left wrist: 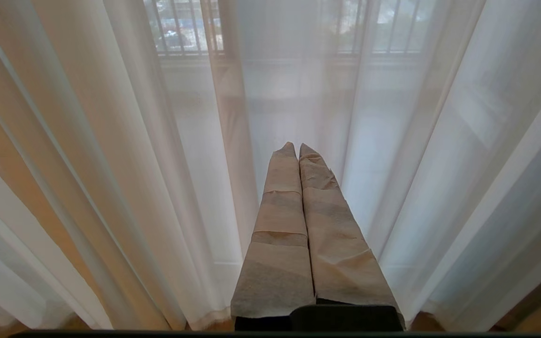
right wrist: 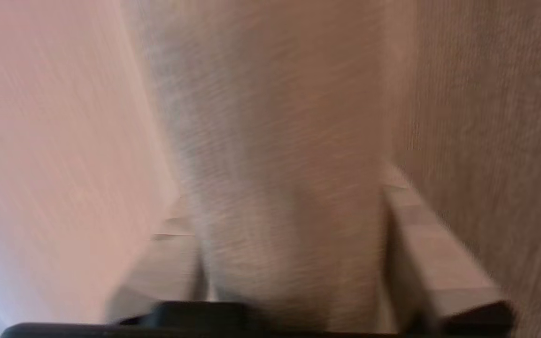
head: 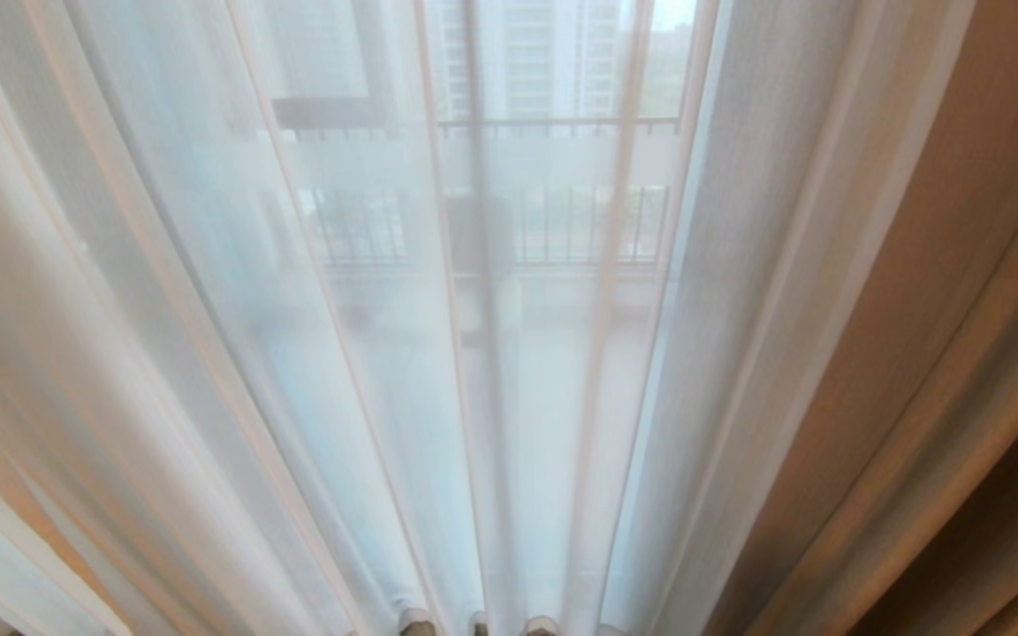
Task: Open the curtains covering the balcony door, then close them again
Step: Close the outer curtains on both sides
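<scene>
The curtains fill every view. The thin white see-through layer (head: 368, 353) hangs across the middle, and a thick cream-beige drape (head: 933, 336) hangs at the right. Through the sheer layer the balcony door (head: 472, 221) shows dimly, with its dark upright frame and a pale strip across the glass. My right gripper (right wrist: 284, 192) is pushed into the beige drape (right wrist: 289, 141). Its taped fingers (right wrist: 430, 244) stand apart, one on each side of a fold of the cloth, with thin gaps beside it. My left gripper (left wrist: 297, 148) is shut and empty, pointing at the sheer layer (left wrist: 392, 141).
Railing bars (head: 571, 225) and tall buildings show faintly beyond the glass. A strip of wooden floor (left wrist: 533, 314) shows under the curtain hems. More beige folds (left wrist: 26, 155) hang at the left.
</scene>
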Motion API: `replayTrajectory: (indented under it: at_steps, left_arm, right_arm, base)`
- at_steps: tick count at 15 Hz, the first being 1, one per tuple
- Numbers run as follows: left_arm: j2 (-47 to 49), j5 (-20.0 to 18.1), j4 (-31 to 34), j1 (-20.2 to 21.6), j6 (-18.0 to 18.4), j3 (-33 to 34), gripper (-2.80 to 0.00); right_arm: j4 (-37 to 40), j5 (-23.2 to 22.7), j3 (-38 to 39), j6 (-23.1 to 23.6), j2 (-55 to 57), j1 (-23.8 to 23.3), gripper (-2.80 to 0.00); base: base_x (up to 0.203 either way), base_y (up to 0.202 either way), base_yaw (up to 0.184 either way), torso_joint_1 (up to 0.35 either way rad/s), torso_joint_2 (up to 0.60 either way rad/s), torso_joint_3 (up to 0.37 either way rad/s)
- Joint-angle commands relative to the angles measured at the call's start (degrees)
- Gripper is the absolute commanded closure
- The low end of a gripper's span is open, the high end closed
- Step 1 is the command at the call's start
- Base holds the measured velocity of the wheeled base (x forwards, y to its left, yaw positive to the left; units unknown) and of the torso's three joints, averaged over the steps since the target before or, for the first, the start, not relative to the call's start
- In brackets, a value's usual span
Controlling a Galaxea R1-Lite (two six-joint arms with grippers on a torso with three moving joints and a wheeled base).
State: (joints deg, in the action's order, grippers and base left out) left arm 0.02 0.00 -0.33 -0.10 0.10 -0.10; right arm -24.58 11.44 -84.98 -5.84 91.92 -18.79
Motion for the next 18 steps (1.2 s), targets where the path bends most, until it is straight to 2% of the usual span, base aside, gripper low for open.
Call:
replayTrajectory:
  at_steps: [1,6,10,14,16,18]
  left_arm:
    - [0.0,0.0,0.0,0.0,0.0,0.0,0.0]
    - [0.0,0.0,0.0,0.0,0.0,0.0,0.0]
    - [0.0,0.0,0.0,0.0,0.0,0.0,0.0]
    - [0.0,0.0,0.0,0.0,0.0,0.0,0.0]
    - [0.0,0.0,0.0,0.0,0.0,0.0,0.0]
    - [0.0,0.0,0.0,0.0,0.0,0.0,0.0]
  right_arm:
    - [-0.2,0.1,0.1,-0.3,-0.1,-0.3,0.0]
    - [0.0,-0.7,0.4,-2.6,-2.4,-0.6,0.0]
    - [0.6,-4.7,1.2,-4.6,-5.7,-0.5,0.0]
    - [0.6,-9.7,5.9,-6.3,-11.2,-0.2,0.0]
    - [0.6,-12.3,8.6,-7.5,-14.2,1.0,0.0]
    - [0.6,-12.8,10.9,-7.6,-16.6,4.4,0.0]
  base:
    - [0.0,0.0,0.0,0.0,0.0,0.0]
    - [0.0,0.0,0.0,0.0,0.0,0.0]
    - [0.0,0.0,0.0,0.0,0.0,0.0]
    - [0.0,0.0,0.0,0.0,0.0,0.0]
    - [0.0,0.0,0.0,0.0,0.0,0.0]
    - [0.0,0.0,0.0,0.0,0.0,0.0]
